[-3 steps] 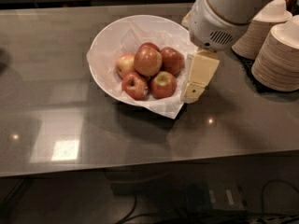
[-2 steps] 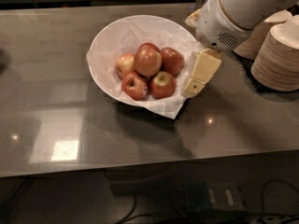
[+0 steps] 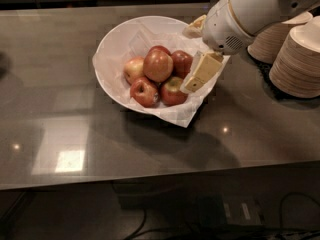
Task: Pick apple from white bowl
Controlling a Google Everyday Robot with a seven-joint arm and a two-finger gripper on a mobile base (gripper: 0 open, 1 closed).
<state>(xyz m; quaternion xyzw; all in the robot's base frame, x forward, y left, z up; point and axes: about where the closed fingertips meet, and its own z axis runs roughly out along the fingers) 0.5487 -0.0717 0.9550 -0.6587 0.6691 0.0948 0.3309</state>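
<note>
Apples [image 3: 158,65], five red-and-yellow ones, lie heaped in the middle of the wide, shallow white bowl [image 3: 112,44] with its crumpled white paper lining [image 3: 182,115], none lifted yet. Over the bowl's right rim hangs the cream two-finger gripper [image 3: 192,58] of the white arm [image 3: 255,9]. It has slid leftward toward the pile since a second ago, and its lower finger [image 3: 202,73] now sits just beside the front-right apple [image 3: 172,91]. The jaws stand spread, holding nothing. I'd judge the reach is closing in, with the grasp yet to come. Right of the bowl stand stacked beige paper bowls [image 3: 297,59] on the dark glossy counter [image 3: 75,109].
</note>
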